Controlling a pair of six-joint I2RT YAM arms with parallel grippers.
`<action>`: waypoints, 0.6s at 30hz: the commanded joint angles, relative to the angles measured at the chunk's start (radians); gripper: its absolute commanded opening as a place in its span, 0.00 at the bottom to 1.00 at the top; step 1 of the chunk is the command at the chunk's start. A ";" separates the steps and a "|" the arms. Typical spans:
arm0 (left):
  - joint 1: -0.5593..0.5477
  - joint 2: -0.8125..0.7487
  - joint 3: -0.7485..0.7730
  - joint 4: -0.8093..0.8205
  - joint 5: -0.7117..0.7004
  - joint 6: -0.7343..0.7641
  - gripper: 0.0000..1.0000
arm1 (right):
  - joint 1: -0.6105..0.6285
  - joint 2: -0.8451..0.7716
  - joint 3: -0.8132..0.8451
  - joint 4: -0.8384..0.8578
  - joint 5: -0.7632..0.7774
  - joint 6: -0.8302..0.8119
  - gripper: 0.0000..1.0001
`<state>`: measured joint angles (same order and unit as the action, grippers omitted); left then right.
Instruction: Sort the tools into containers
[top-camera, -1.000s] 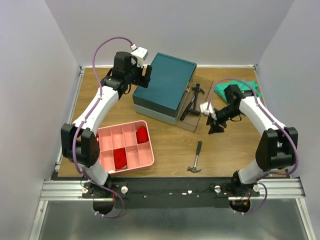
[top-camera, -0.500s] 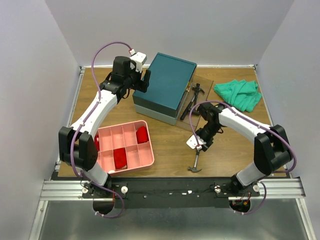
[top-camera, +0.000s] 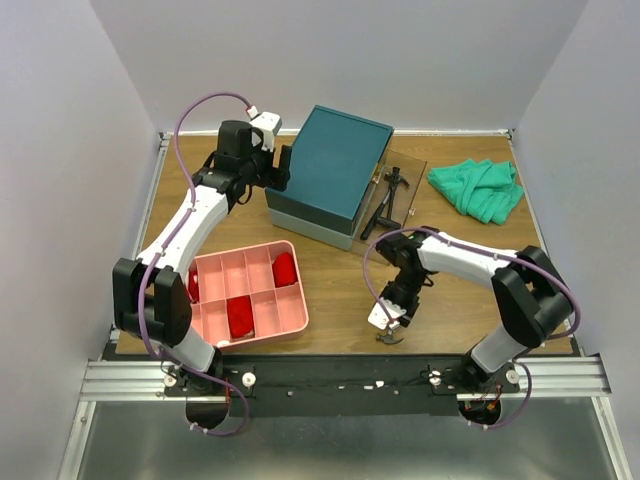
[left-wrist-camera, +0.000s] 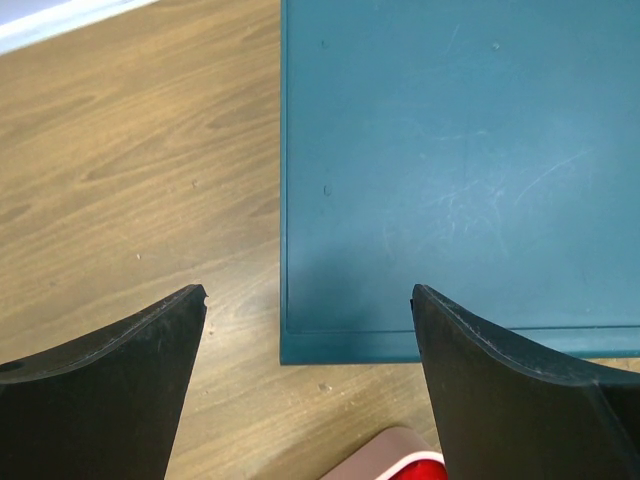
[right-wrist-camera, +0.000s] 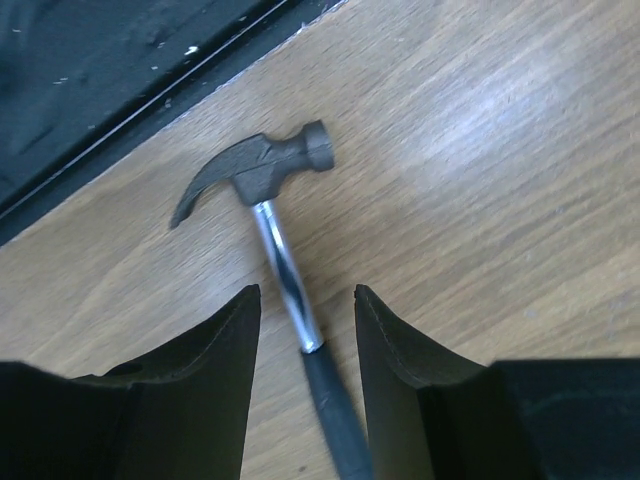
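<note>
Claw on my right arm (right-wrist-camera: 305, 300) hangs part open and empty astride the hammer (right-wrist-camera: 262, 168), whose shaft runs lengthwise through its gap, head beyond the tips. It lies on the table (right-wrist-camera: 480, 150), well in front of the teal box (top-camera: 330, 175); my left claw (left-wrist-camera: 308, 290), open and empty, hovers at that box's edge.

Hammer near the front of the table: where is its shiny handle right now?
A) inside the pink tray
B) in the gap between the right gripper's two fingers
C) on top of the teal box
B: in the right wrist view the hammer lies on the table, its shaft running between the open fingers of the right gripper.
</note>
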<state>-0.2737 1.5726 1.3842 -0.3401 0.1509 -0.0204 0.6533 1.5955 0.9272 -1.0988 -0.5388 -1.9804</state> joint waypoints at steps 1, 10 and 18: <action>0.011 -0.060 -0.036 0.000 0.030 -0.030 0.94 | 0.057 0.047 -0.037 0.095 0.011 -0.195 0.49; 0.021 -0.117 -0.071 -0.001 0.033 -0.029 0.94 | 0.112 0.012 -0.174 0.189 0.080 -0.221 0.28; 0.027 -0.190 -0.102 0.030 0.047 -0.055 0.94 | 0.111 -0.091 0.056 0.110 0.001 0.069 0.01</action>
<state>-0.2543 1.4384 1.3018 -0.3382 0.1692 -0.0528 0.7586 1.5593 0.8436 -1.0172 -0.5259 -1.9804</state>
